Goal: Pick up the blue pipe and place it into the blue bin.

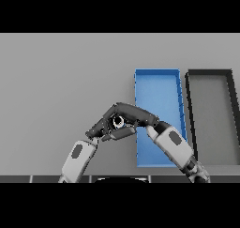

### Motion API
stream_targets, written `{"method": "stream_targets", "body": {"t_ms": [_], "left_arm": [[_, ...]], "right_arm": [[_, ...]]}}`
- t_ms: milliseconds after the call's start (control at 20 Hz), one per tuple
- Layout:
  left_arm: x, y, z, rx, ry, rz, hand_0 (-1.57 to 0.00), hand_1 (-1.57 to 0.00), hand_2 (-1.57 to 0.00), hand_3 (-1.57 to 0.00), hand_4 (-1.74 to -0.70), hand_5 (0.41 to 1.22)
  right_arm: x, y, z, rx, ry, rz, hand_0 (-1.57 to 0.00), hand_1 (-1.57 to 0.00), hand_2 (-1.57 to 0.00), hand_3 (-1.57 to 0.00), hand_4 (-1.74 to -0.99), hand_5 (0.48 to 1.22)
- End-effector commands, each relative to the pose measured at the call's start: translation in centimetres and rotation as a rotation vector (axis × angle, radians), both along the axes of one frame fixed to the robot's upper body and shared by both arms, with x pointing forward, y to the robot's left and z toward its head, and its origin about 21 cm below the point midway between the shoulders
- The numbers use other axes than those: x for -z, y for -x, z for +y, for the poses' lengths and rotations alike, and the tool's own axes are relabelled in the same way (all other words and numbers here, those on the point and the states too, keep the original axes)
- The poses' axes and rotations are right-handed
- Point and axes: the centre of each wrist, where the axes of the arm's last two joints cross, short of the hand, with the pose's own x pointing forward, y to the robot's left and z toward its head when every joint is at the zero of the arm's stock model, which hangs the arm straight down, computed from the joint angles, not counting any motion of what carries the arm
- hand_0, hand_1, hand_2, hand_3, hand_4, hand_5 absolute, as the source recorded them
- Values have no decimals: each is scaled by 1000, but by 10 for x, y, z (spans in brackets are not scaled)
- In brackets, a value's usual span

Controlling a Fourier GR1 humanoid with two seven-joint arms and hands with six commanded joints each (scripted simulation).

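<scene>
Taking the blue bin as our landmark, we start furthest to its left: our left hand sits on the grey table, just off the bin's left wall near its lower half. Its dark fingers reach up and rightward toward the bin, but we cannot tell whether they are curled or straight, because they merge with the other hand.

Next, right at the bin's left edge, our right hand comes across from the arm that lies over the bin's lower half. Its fingers stretch leftward and meet the left hand's, so the two make a dark arch. Whether these fingers clamp anything we also cannot tell.

Under that arch, just left of the bin's wall, we see a small pale round shape with a dark centre. It may be part of a hand or the end of something held; we cannot say.

We find no blue pipe anywhere: not on the table, nor in the uncovered part of the bin. It may be hidden between the hands. We judge the placing still undone.

To the bin's right stands a black bin, cut off at the edge.
</scene>
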Motion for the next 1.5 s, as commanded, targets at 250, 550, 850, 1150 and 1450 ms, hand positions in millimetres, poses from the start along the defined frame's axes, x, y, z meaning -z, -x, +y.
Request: {"method": "stream_targets", "body": {"t_ms": [250, 550, 850, 1150, 1450], "left_arm": [[-4, -1, -1, -1, 9, -22, -1571, -1571, -1571, -1428, -1730, 1221], [-5, -3, 6, -29, -29, -106, -1169, -1073, -1034, -933, -1475, 1221], [-5, -6, 10, 13, -144, -76, -306, -281, -270, -244, -1047, 938], [0, -4, 11, -20, -164, 7, -79, -73, -70, -63, -968, 567], [5, -3, 12, -48, -210, 12, -20, -18, -18, -16, -916, 474]], "right_arm": [[2, 5, 3, -16, -30, -25, -1523, -1523, -1526, -1484, -1716, 1144], [3, 5, 7, 36, -68, -40, -1558, -1558, -1559, -1548, -1734, 1201], [2, 15, 8, 51, -39, -24, -1568, -1568, -1568, -1565, -1739, 1216], [4, 14, 10, 53, -61, -17, -1570, -1570, -1570, -1569, -1741, 1220], [-18, 9, 5, 40, -182, 77, -1571, -1571, -1571, -1571, -1741, 1221]]}}
